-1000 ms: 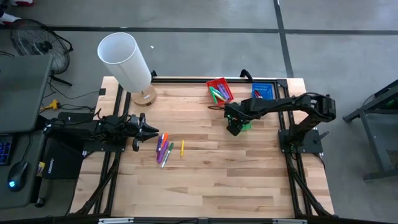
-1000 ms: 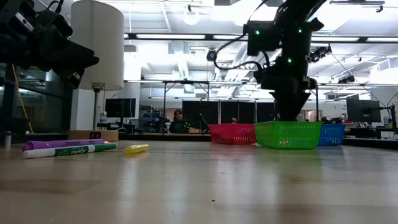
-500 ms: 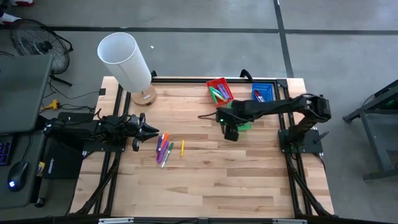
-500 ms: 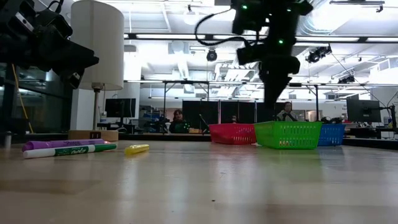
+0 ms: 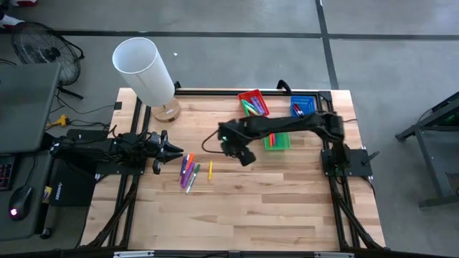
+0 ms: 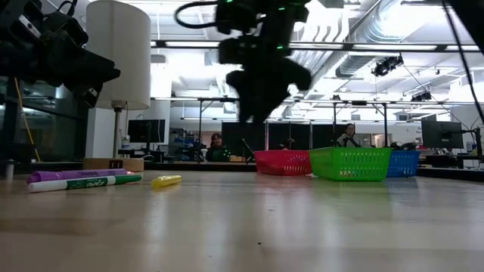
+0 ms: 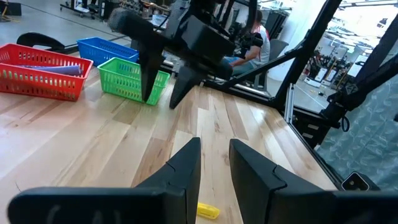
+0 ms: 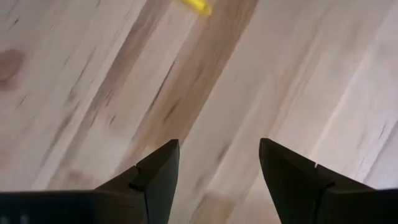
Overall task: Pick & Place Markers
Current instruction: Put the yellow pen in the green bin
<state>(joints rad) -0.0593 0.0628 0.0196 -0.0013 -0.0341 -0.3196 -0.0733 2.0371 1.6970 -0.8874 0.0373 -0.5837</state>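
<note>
Several markers (image 5: 188, 170) lie flat in a loose bunch on the wooden table, left of centre. A yellow marker (image 5: 210, 170) lies just to their right and also shows in the low view (image 6: 166, 181) and in the right wrist view (image 8: 198, 5). My left gripper (image 5: 176, 152) hovers at the bunch's left end, open by a narrow gap (image 7: 214, 163) and empty. My right gripper (image 5: 245, 155) hangs open and empty over bare table, between the yellow marker and the green tray (image 5: 277, 141). It shows partly open in its wrist view (image 8: 217, 158).
A red tray (image 5: 253, 104) with several markers and a blue tray (image 5: 303, 107) stand at the far edge, with the green tray in front of them. A white lamp (image 5: 147, 72) stands at the far left corner. Bare wood fills the near half of the table.
My right gripper has swung from over the green tray toward the table's left, over bare wood and toward the yellow marker, staying open and empty. The green tray now shows uncovered. My left arm and the markers have kept still.
</note>
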